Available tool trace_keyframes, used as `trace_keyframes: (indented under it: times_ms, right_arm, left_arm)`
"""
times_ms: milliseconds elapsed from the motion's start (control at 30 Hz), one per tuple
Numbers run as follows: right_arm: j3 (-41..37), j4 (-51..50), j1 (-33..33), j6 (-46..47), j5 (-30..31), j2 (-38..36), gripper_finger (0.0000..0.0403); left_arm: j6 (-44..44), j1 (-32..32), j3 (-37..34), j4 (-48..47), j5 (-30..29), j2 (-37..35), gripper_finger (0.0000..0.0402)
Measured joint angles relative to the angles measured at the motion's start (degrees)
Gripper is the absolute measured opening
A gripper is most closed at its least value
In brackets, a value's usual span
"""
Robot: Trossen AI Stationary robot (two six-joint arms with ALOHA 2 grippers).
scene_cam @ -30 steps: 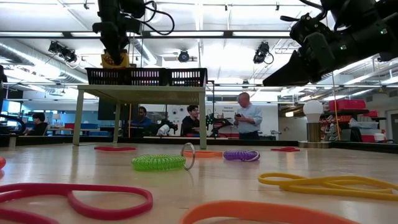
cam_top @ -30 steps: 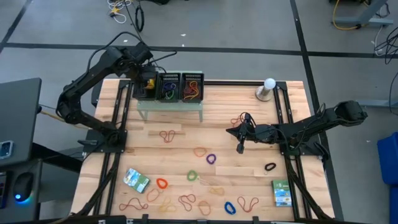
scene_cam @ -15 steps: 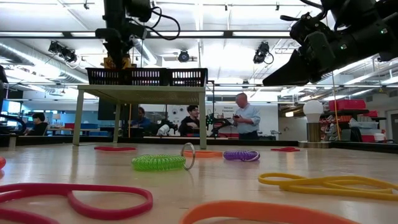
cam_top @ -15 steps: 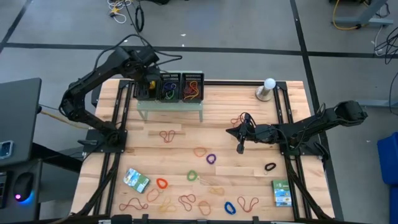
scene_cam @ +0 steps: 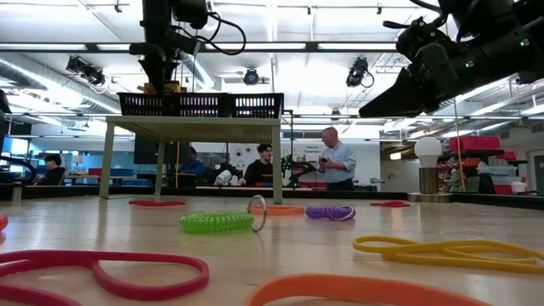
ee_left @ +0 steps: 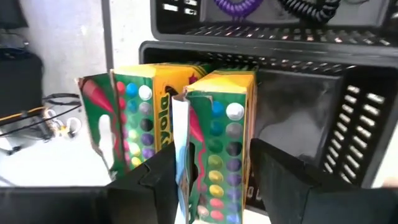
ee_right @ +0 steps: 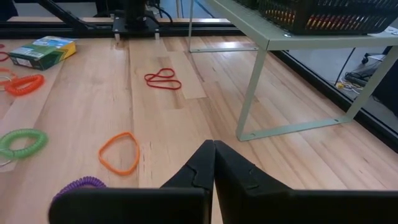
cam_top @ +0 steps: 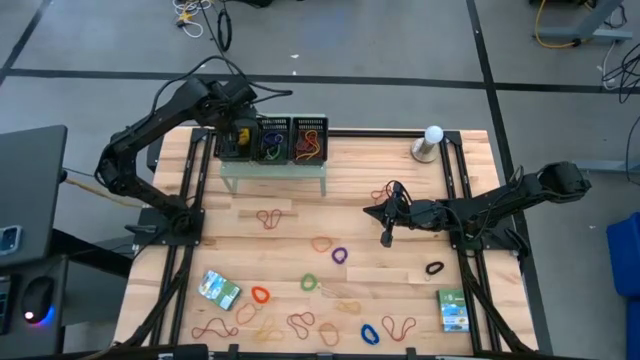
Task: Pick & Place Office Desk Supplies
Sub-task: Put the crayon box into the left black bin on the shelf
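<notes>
My left gripper hangs over the leftmost black mesh tray on the pale-green shelf, pointing steeply down. It is open. Two green-and-yellow crayon boxes stand upright in that tray, the nearer box between my fingers and the other box beside it. My right gripper hovers shut above the table's middle right, touching nothing. Rubber-band loops lie scattered over the table, among them a red one and an orange one. Two flat packets lie near the front.
Two more mesh trays with coiled bands stand on the shelf. A white bulb on a stand is at the far right. A green coil and a purple coil lie mid-table. People sit beyond the table.
My left gripper has turned a little at the wrist over the leftmost tray and opened. The crayon box, whose yellow top stood above the tray's rim in the low view, has sunk into the tray and stands there.
</notes>
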Motion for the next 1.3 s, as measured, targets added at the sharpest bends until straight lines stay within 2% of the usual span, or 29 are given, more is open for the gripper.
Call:
trace_keyframes:
  times_ms: [167,500,667,767,867,933,1167,1300]
  right_arm:
    - [0.00,-0.01,0.00,-0.02,-0.02,0.00,0.0016]
    - [0.00,0.00,0.00,-0.02,-0.26,0.00,0.0016]
    - [0.00,0.00,0.00,-0.02,-0.33,0.00,0.0016]
    - [0.00,0.00,0.02,-0.02,-0.33,0.00,0.0016]
    - [0.00,0.00,0.01,-0.24,-0.33,0.00,0.0016]
    - [0.00,0.00,0.01,-0.39,-0.32,0.00,0.0016]
    - [0.00,0.00,0.02,-0.39,-0.31,0.00,0.0016]
    - [0.00,0.00,0.01,-0.39,-0.31,0.00,0.0016]
  left_arm:
    - [0.28,-1.39,0.00,0.00,-4.03,0.00,0.0184]
    - [-3.36,-2.09,1.07,0.28,-6.77,-2.00,0.0183]
    - [-8.27,-2.06,4.32,-0.36,-5.77,-3.80,0.0183]
    - [-12.83,-2.07,5.18,-1.74,0.28,-5.58,0.0174]
    - [-17.56,-2.09,4.56,-2.32,6.04,-7.05,0.0152]
    - [-19.42,-2.09,3.20,-2.46,7.75,-8.15,0.0129]
    - [-20.63,-2.11,-6.85,0.24,7.81,-10.75,0.0043]
    - [-20.67,-2.21,-12.10,4.30,7.82,-10.84,0.0009]
